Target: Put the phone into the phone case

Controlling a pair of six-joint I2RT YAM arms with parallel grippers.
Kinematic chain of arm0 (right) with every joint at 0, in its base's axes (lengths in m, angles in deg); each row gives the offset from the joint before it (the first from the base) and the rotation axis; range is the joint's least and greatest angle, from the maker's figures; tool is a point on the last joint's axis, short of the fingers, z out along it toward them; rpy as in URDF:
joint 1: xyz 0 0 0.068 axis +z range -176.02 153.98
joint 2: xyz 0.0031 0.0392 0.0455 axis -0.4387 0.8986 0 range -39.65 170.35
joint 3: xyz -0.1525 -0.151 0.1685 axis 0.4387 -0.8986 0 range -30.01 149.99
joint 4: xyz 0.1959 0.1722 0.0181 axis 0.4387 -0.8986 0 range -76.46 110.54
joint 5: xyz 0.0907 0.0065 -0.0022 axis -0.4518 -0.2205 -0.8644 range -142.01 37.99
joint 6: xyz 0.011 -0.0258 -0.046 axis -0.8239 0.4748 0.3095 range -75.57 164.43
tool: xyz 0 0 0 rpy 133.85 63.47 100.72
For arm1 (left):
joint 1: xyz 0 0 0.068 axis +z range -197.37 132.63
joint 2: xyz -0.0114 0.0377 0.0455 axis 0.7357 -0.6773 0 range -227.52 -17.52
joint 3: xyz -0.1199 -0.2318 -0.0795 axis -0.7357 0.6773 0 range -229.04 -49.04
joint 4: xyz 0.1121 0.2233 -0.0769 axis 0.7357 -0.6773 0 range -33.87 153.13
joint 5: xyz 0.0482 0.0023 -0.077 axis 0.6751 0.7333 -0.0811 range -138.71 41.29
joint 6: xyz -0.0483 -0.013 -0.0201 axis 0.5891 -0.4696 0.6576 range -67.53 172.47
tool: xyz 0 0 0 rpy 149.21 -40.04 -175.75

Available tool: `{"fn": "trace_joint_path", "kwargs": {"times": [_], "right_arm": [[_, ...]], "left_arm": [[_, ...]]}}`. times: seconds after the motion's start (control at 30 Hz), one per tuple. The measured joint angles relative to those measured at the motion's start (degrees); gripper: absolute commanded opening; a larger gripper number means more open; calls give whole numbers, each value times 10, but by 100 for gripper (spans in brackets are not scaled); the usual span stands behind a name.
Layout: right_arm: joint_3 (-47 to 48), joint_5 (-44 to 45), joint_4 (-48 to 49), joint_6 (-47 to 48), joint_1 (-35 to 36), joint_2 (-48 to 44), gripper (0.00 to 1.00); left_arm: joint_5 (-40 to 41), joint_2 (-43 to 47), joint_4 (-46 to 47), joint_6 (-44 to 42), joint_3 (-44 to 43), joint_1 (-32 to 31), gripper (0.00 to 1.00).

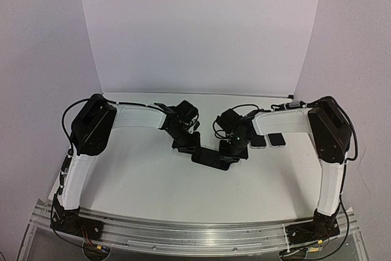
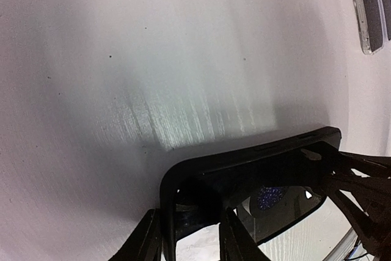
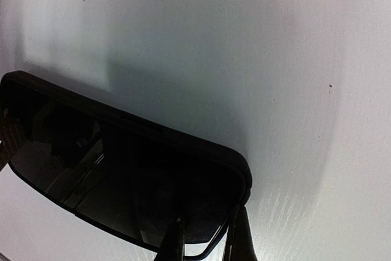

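Seating seems underway: the phone [image 3: 122, 175] lies in the phone case [image 2: 256, 154] at the centre of the table [image 1: 140, 175], the right gripper [image 3: 204, 242] pressed together at its 4 o'clock end, the left gripper [image 2: 192, 239] straddling the 10 o'clock corner, grip impossible to tell; next needs downward pressure.

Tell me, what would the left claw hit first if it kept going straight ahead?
The black phone case: its corner sits inside the left claw, so it would press into that at once. Past it only table shows, though depth is unclear.
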Motion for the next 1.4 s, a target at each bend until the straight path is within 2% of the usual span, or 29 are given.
{"fn": "trace_joint_path", "kwargs": {"times": [0.37,0.73,1.03,1.2,1.3,1.4], "right_arm": [[-10,41,10,-43,15,-9,1],[7,-43,-5,-130,-24,3,0],[18,-88,-18,-167,-43,12,3],[13,-85,-14,-162,-43,4,8],[4,-82,-4,-151,-43,-6,10],[-1,-78,3,-136,-41,-18,14]], "left_arm": [[35,-25,-65,10,-51,-5,21],[115,-59,-140,10,-122,-33,22],[179,-78,-176,10,-158,-54,24],[197,-89,-193,11,-180,-59,27],[210,-91,-195,13,-189,-63,36],[225,-89,-187,22,-195,-66,39]]}}
